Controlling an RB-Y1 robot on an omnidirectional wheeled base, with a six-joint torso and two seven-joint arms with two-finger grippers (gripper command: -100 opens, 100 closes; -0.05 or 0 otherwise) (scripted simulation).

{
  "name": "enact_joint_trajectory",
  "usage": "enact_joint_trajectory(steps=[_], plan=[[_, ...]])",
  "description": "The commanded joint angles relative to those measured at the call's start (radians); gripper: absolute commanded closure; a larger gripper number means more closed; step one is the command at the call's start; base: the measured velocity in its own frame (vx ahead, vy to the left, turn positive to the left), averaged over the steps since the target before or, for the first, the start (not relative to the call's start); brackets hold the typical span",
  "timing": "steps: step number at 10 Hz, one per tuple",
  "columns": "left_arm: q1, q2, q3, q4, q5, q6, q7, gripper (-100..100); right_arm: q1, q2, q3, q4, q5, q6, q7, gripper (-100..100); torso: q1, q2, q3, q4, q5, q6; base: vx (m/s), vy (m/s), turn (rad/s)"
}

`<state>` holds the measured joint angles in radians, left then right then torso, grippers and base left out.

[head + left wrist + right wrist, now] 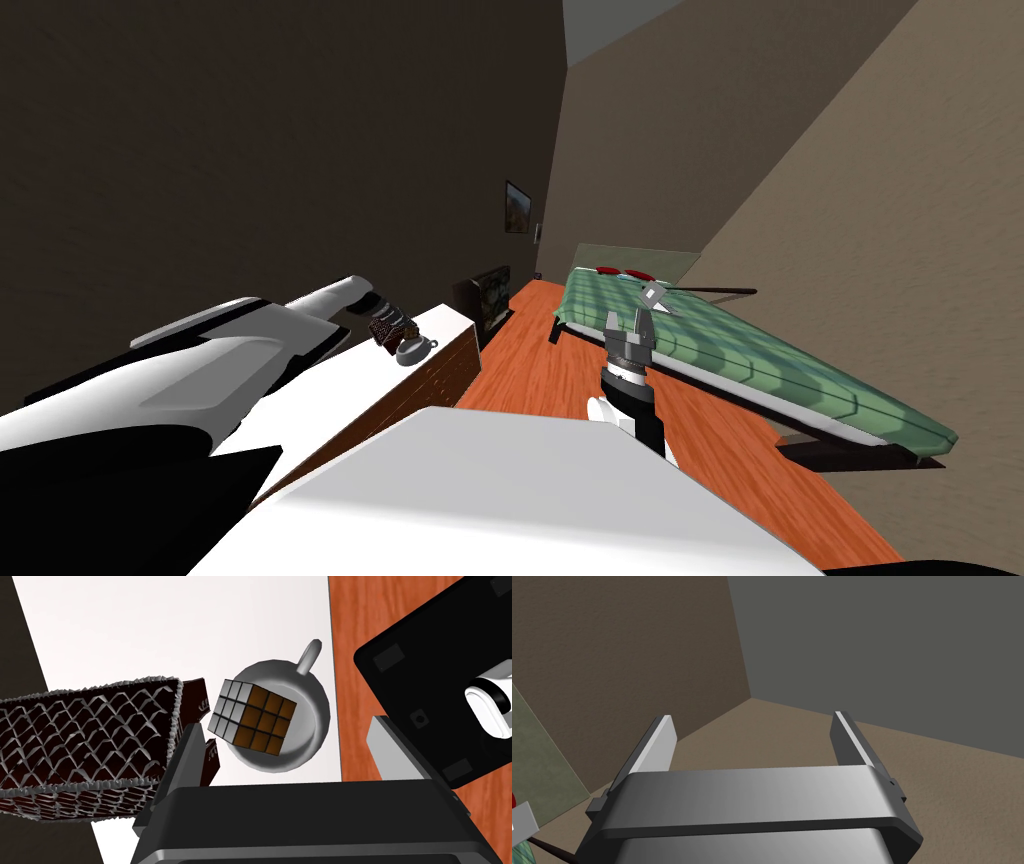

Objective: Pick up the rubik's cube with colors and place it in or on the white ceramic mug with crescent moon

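Reaching from the left edge of the head view over a white-topped table with brown wood sides (445, 322). At centre left, on that top: a dark woven basket with pale mesh ribbing (388, 325), and just to the right of it a pale grey-white round mug with a loop handle (413, 351).

Seen along the left hand (282, 726): fingers (186, 748) spread wide and clamped on nothing. Beyond them, a cube of small squares with white-grey and orange-brown faces (252, 717), tipped on a corner inside the mug, resting against its bowl and clear of both fingers. Handle pointing away from the hand. Two thin dark brown slabs (196, 698) wedged between basket and mug, one touching the near finger. Basket crowding that same finger; bare white table top beyond the mug.

Right of the table in the head view: an upright dark flat screen (488, 295), a small framed picture (517, 207) on the wall above it, then a strip of orange wood floor (540, 350).

At centre: right hand (625, 318) hanging above the floor with fingers apart and empty.

At right: a low bed with a green checked cover (760, 360), running towards the lower right corner.
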<state>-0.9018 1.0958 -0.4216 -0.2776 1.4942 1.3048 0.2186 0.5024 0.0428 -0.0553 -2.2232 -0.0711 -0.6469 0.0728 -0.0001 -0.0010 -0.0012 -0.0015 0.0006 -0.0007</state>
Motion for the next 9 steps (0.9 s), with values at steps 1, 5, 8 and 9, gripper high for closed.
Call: enact_joint_trajectory(steps=[1, 5, 8, 9], plan=[[-0.05, 0.026, -0.05, 0.05, 0.05, -0.01, -0.05, -100, 0.0, 0.0, 0.0, 0.0, 0.0, 0.0, 0.0, 0, 0.0, 0.0, 0.0, 0.0, 0.0, 0.0, -0.046, -0.069, -0.085], [-0.102, 0.014, -0.054, 0.186, 0.038, -0.005, -0.104, 0, 0.0, 0.0, 0.0, 0.0, 0.0, 0.0, 0.0, 0, -0.001, 0.001, 0.001, 0.0, 0.0, 0.0, -0.014, -0.031, -0.012], [-0.102, 0.014, -0.054, 0.187, 0.038, -0.005, -0.104, 0, 0.0, 0.0, 0.0, 0.0, 0.0, 0.0, 0.0, 0, 0.0, 0.0, 0.0, 0.0, 0.0, 0.0, 0.0, 0.0, 0.0], [-0.102, 0.014, -0.054, 0.186, 0.038, -0.005, -0.104, 0, 0.0, 0.0, 0.0, 0.0, 0.0, 0.0, 0.0, 0, 0.0, 0.0, 0.0, 0.0, 0.0, 0.0, 0.0, 0.0, 0.0]])
